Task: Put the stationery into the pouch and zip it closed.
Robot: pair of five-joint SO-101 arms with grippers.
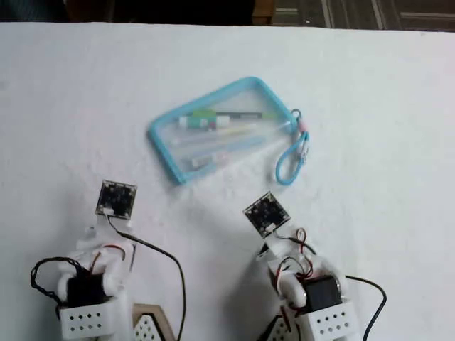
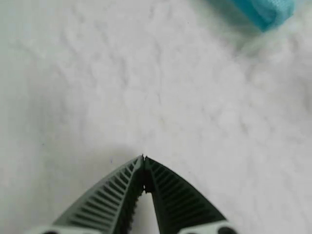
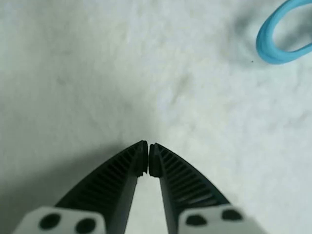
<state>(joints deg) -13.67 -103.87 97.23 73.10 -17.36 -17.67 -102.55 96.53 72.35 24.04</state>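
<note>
You see stationery (image 1: pixel 213 121) inside the pouch (image 1: pixel 152 132) at 12 o'clock, seemingly zipped, so left pincer (image 2: pixel 144 163) and right pincer (image 3: pixel 147 157) sit pressed together, empty, parked at 6.

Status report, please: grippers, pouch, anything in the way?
Left gripper shut, empty. Right gripper shut, empty. Pouch flat on table, stationery inside. Nothing blocking the pouch.
</note>
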